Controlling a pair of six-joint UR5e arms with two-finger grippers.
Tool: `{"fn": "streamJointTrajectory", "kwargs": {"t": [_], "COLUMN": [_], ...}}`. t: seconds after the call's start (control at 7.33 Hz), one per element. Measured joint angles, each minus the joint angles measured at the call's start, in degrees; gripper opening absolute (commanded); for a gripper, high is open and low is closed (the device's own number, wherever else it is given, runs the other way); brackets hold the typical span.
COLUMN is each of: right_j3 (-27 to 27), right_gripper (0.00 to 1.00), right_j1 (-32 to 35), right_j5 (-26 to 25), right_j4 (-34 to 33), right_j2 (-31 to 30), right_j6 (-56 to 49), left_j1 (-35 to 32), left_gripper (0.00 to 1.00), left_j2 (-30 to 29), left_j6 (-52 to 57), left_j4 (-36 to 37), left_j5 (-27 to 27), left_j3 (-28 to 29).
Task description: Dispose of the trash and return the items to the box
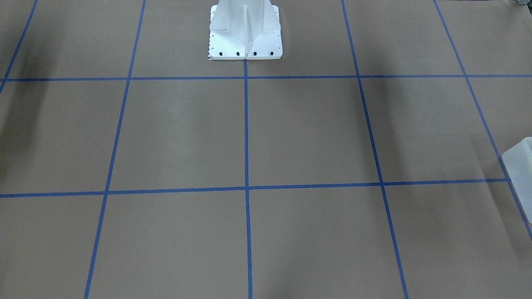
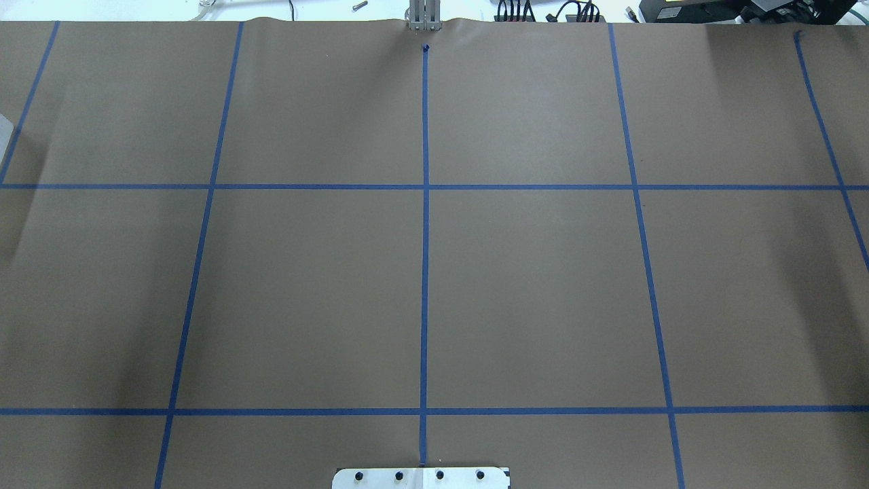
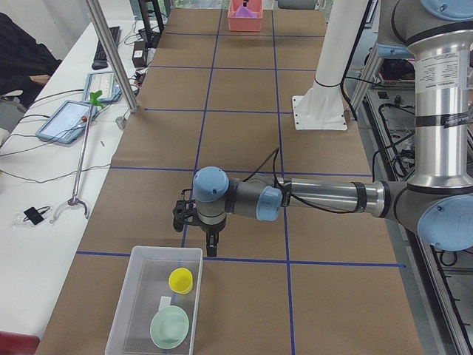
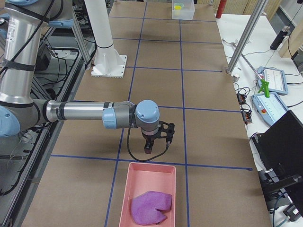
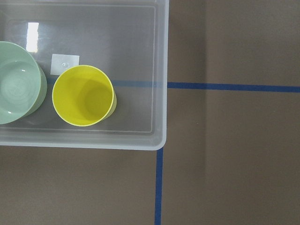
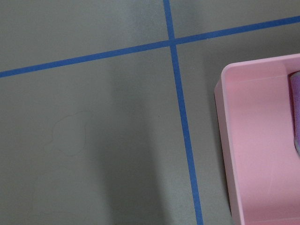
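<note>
A clear plastic box (image 3: 140, 296) holds a yellow cup (image 3: 181, 279) and a pale green bowl (image 3: 169, 326). The left wrist view looks straight down on the box (image 5: 159, 70), the cup (image 5: 83, 95) and the bowl (image 5: 16, 89). My left gripper (image 3: 212, 246) hangs just beyond the box's far corner; I cannot tell if it is open or shut. A pink tray (image 4: 142, 179) holds a purple crumpled item (image 4: 150, 207). My right gripper (image 4: 148, 150) hangs just beyond the tray's far edge; I cannot tell its state. The tray's corner (image 6: 253, 140) shows in the right wrist view.
Brown paper with a grid of blue tape lines covers the table. The white robot base (image 1: 245, 31) stands at the middle of one long side. A box corner (image 1: 519, 166) shows at the front view's right edge. Tablets and cables lie on the operators' side bench (image 3: 70, 118).
</note>
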Motion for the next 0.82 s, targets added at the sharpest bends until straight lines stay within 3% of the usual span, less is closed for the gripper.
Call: {"fn": "streamJointTrajectory", "kwargs": {"t": [0.82], "right_j3": [-0.1], "right_gripper": [1.0], "right_j1": [0.0], "right_j5": [-0.6], "right_j4": [-0.1], "right_j2": [0.1], "right_j6": [-0.1], "left_j1": [-0.3], "left_gripper": [0.99], "left_j2": [-1.3], "left_j6": [0.0], "left_j4": [0.8], "left_j5": [0.3], "left_j3": [0.5]}}
